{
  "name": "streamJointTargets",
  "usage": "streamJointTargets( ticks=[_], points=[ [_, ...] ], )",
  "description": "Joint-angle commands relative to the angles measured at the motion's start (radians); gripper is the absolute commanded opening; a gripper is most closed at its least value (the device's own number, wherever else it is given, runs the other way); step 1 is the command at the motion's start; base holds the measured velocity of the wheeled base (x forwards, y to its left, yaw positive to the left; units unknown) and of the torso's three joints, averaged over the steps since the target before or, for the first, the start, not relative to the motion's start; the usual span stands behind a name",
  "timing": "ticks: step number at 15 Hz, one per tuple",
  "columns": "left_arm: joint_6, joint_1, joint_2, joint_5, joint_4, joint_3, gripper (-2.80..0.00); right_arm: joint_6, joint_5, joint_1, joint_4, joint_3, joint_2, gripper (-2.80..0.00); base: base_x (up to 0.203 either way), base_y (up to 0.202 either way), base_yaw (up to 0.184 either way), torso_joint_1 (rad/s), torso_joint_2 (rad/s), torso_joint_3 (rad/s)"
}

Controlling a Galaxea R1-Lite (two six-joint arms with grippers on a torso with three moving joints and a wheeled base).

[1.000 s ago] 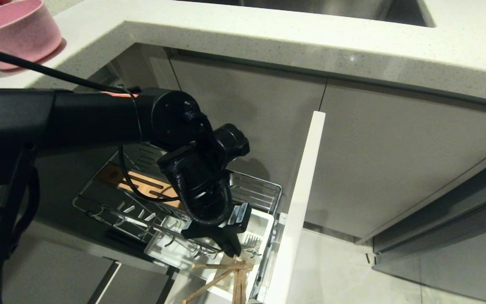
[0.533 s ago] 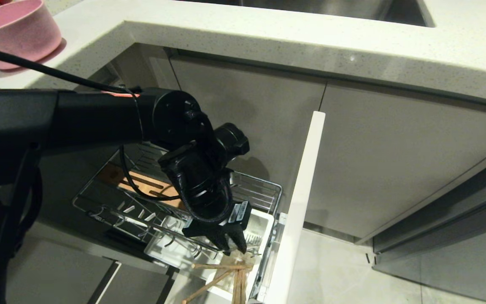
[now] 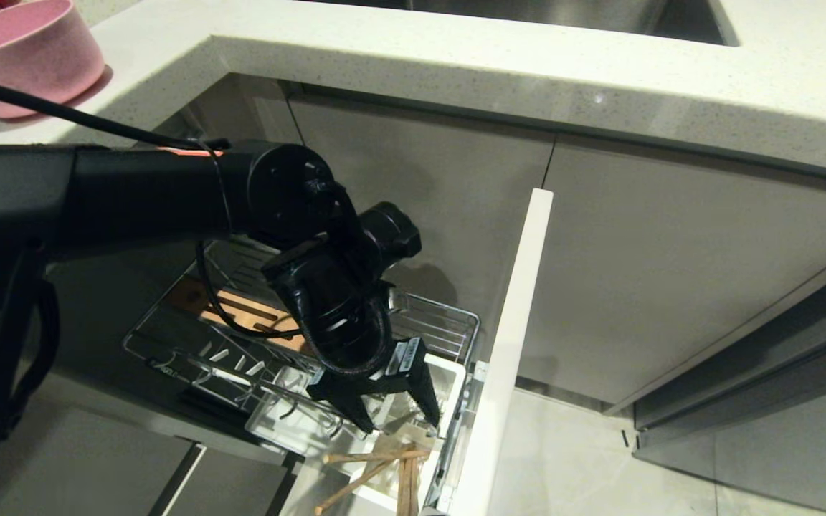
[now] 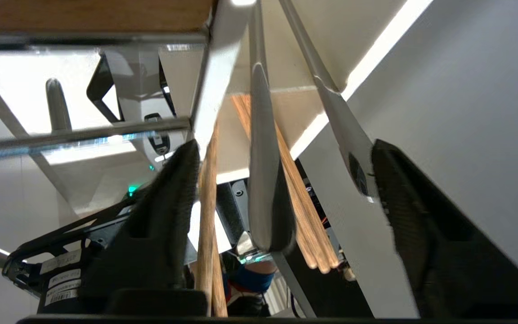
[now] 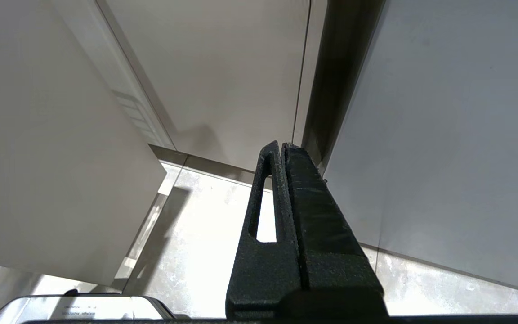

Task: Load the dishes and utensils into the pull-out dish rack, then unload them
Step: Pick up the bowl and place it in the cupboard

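- We see our left gripper [image 3: 397, 419] poised over the white utensil cup [image 3: 449, 380] at the front corner of the pull-out dish rack [image 3: 427, 326], jaws spread wide and holding nothing.
- The fork [image 4: 265, 180] stands handle-up in the gap between the two fingers, with the chopsticks [image 4: 301, 211] leaning beside it; their long axes run roughly along the line of the gripper's reach, so in the wrist view the handles rise toward the camera.
- The chopsticks' upper ends fan out past the cup's rim away from the white panel front [image 3: 510, 344].
- The pink bowl [image 3: 22, 50] sits well apart on the countertop [image 3: 456, 57], up at our left.
- Our right gripper [image 5: 283, 153] hangs pressed shut by the cabinet doors, far from the rack; we judge the left arm the only one placed to act on the utensils.
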Motion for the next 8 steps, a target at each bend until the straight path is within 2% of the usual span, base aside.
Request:
streamJointTargets(
  ticks=[1,4,5,8],
  points=[
    [-0.004,0.003,-0.04,-0.001,0.005,0.0,0.0,0.0,0.0,0.0,-0.001,0.026,-0.001,-2.8,0.0,0.0,0.0,0.0,0.0,0.0],
    [-0.002,0.026,-0.112,0.012,0.001,0.001,0.0,0.0,0.0,0.0,-0.001,0.026,-0.001,-2.8,0.0,0.0,0.0,0.0,0.0,0.0],
    [-0.003,0.033,-0.135,0.024,0.0,0.001,-2.8,0.0,0.0,0.0,-0.001,0.026,-0.001,-2.8,0.0,0.0,0.0,0.0,0.0,0.0],
    [-0.003,0.049,-0.217,0.066,-0.007,-0.001,-2.8,0.0,0.0,0.0,-0.001,0.026,-0.001,-2.8,0.0,0.0,0.0,0.0,0.0,0.0]
  ],
)
